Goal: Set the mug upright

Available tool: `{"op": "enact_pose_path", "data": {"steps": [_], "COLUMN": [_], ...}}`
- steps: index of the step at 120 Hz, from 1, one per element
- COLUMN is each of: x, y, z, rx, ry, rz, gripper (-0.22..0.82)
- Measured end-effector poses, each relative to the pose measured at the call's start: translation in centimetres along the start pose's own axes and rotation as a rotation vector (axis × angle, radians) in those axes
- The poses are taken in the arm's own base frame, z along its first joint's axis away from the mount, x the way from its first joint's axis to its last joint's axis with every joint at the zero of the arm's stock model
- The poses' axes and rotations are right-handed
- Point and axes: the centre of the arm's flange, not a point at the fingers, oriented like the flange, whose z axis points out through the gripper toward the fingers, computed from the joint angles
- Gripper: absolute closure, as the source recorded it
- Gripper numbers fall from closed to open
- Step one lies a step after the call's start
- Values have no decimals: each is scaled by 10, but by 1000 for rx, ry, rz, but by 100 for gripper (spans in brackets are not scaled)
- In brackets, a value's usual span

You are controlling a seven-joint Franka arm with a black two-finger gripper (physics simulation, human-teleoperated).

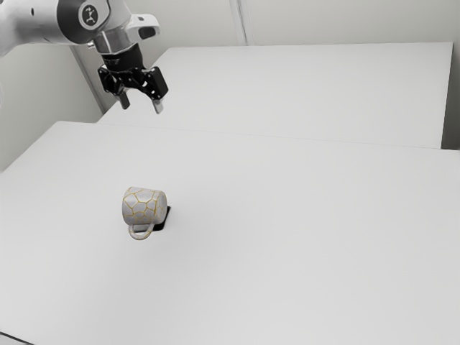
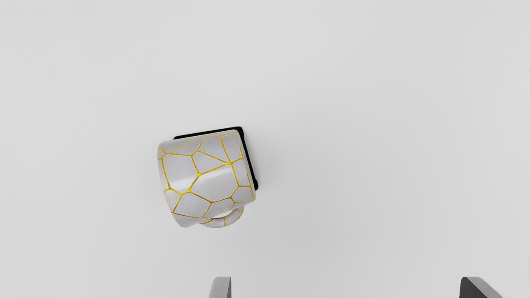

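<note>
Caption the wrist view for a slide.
Gold-veined mug on its side, partly covering a black pad, before the open gripper.

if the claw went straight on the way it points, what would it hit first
Probably the white tabletop beside the gold-veined mug, though one finger might clip the mug first; depth is hard to judge.

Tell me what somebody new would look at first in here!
Probably the pale mug with gold lines like cracks, lying on its side on the big white table, with a flat black thing peeking out from behind it. Next, they'd likely spot the robot's black pincer, hanging open above the table near the exterior view's upper left.
</note>
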Motion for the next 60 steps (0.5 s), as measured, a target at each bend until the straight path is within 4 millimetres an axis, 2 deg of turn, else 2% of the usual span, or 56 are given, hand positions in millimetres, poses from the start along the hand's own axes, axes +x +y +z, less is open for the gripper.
{"op": "enact_pose_path", "data": {"steps": [32,47,60], "x": [-2,-14,-26], "y": [13,12,9], "z": [2,12,31], "rx": [-7,-9,-7], "ry": [0,-26,-50], "rz": [19,13,5], "gripper": [0,0,0]}}
